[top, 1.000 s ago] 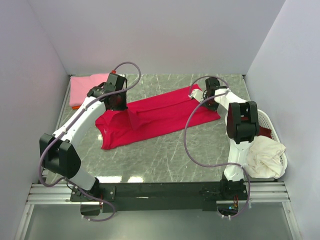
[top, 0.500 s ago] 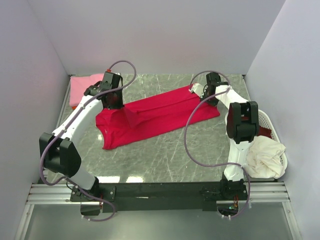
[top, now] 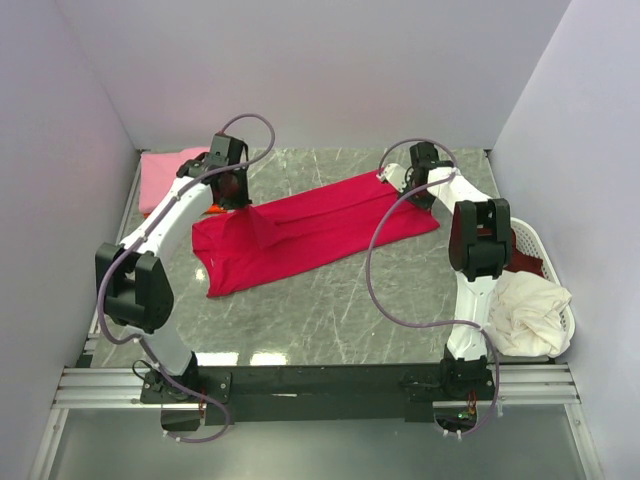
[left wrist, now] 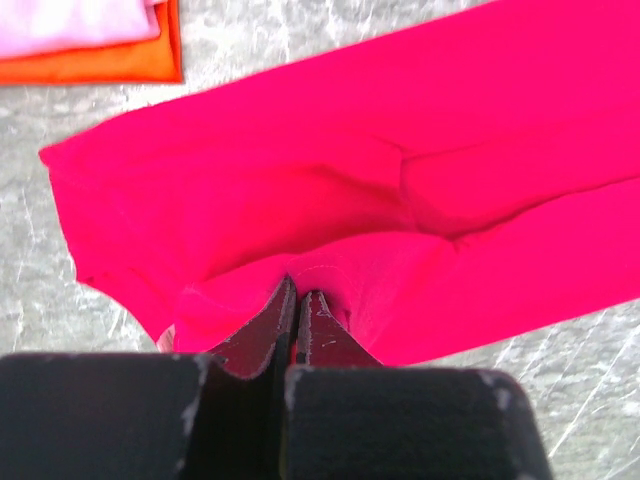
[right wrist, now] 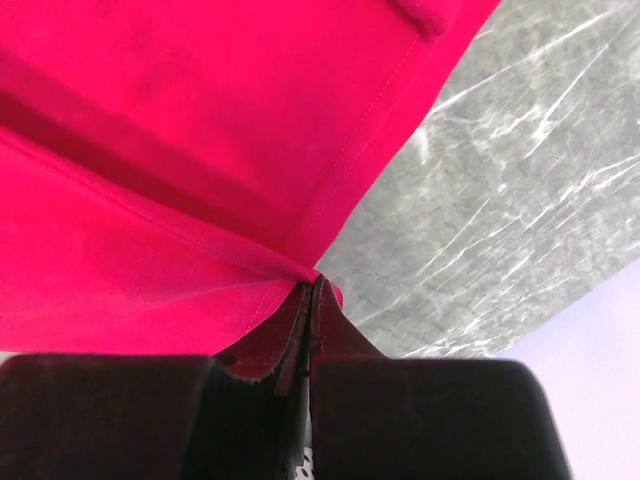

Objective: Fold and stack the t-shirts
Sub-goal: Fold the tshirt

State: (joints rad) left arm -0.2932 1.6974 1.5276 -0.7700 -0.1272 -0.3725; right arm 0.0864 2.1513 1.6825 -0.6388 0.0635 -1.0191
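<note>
Crimson t-shirt lay across the centre of the marble table, apparently already doubled lengthwise. Left gripper was pinched shut on a raised tuck of cloth at the shirt's left end. Right gripper was clamped on the hem corner, upper right. Judged mid-fold. Next move would need both pinches released. Folded pink shirt sat upper left.

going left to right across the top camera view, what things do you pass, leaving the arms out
pink t-shirt → red t-shirt → white basket
</note>
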